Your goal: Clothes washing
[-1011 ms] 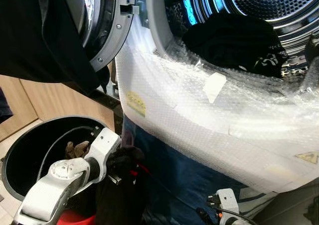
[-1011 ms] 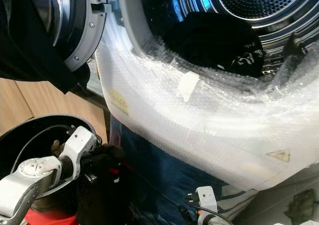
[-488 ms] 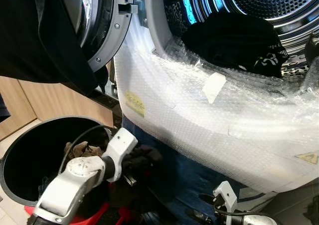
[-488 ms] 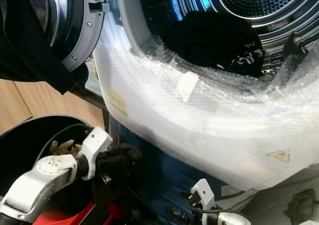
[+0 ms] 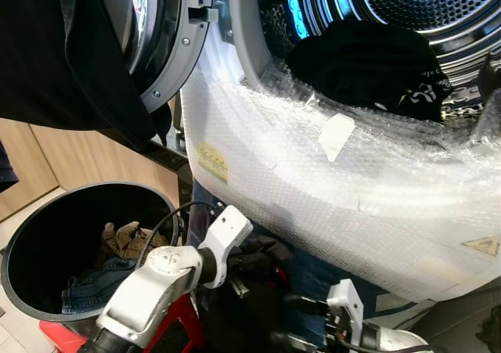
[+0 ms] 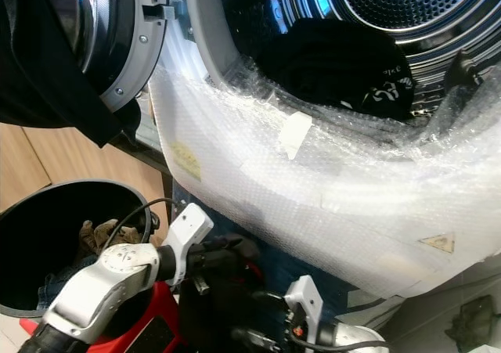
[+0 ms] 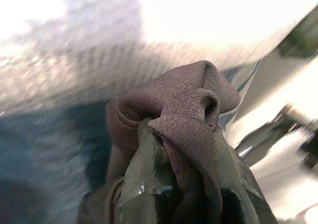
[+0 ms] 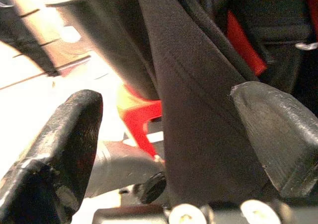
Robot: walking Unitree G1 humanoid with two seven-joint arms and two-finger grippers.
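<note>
We see the left gripper (image 7: pixel 179 149) clamped on a bunched fold of a dark brownish garment (image 7: pixel 184 105), held low in front of the washing machine (image 5: pixel 329 173), below its lower front, which is wrapped in bubble wrap (image 5: pixel 297 189). From the head camera the garment hangs as a dark mass (image 5: pixel 250 290) just past the silver left arm (image 5: pixel 164 279), between the black laundry bin (image 5: pixel 27 306) and the machine.

The right gripper (image 8: pixel 166 129) sits lower and to the right, its two black fingers (image 8: pixel 69 129) spread apart with a stretch of the same dark cloth running between them; we cannot tell whether either finger presses on it.

The machine's door (image 5: pixel 168 48) stands open to the left, with a black cloth (image 5: pixel 63 63) draped over it. Inside the drum (image 5: pixel 423 9) lies a heap of black clothing (image 5: pixel 364 63) near the opening. In the bin we make out a tan item (image 5: pixel 125 239) and a piece of blue denim (image 5: pixel 90 282). Something red (image 5: pixel 176 325) shows beneath the left arm.
</note>
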